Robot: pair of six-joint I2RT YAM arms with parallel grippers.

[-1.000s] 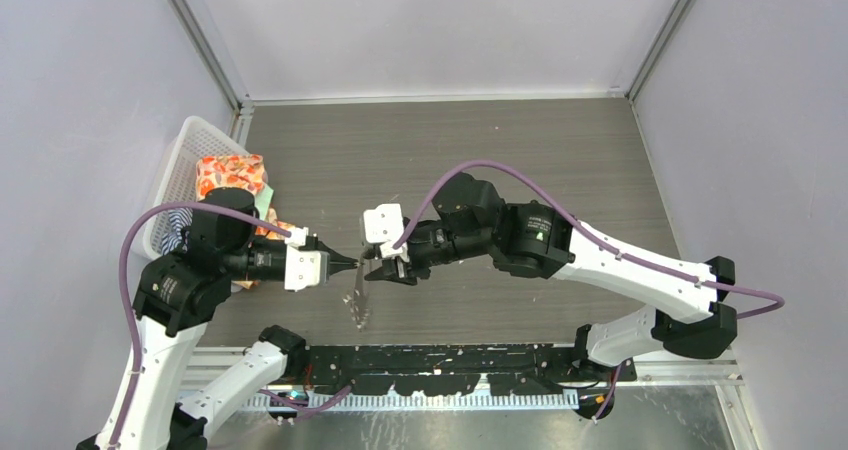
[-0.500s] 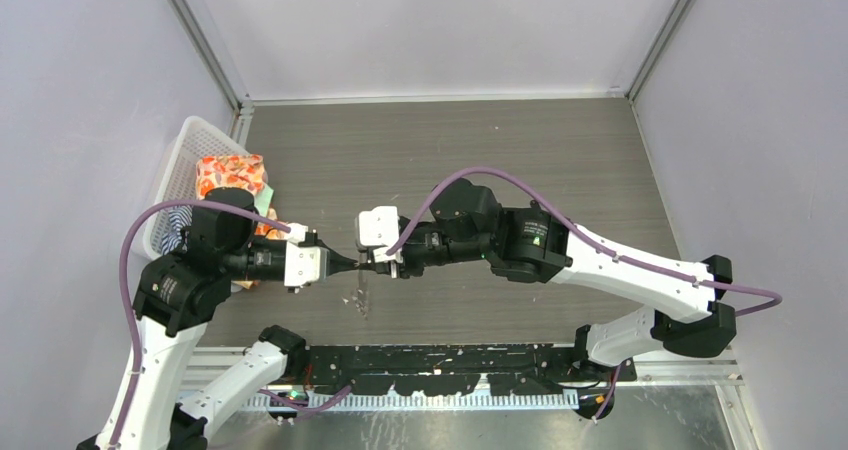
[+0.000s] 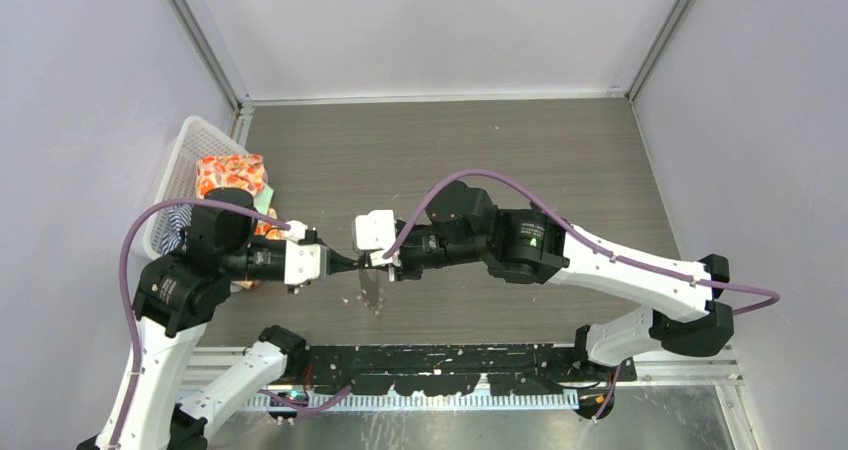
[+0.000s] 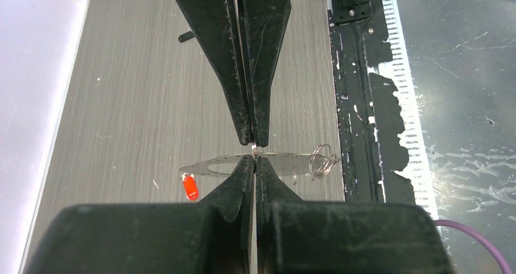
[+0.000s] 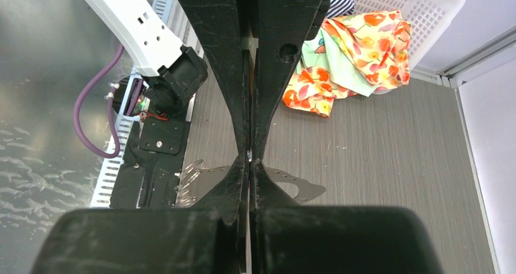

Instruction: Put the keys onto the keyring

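The keyring [image 4: 286, 160], a thin silver plate with a hole in it and small wire rings at one end, hangs in the air between the two arms. From above, its long axis slants down towards the near edge of the desk [image 3: 450, 150]. The left gripper [image 3: 348, 262] and right gripper [image 3: 388, 262] meet tip to tip, each pressed together on the plate. The red key [image 4: 190, 186], with its glossy plastic head, lies flat on the wood-grain desk beneath the ring's far end.
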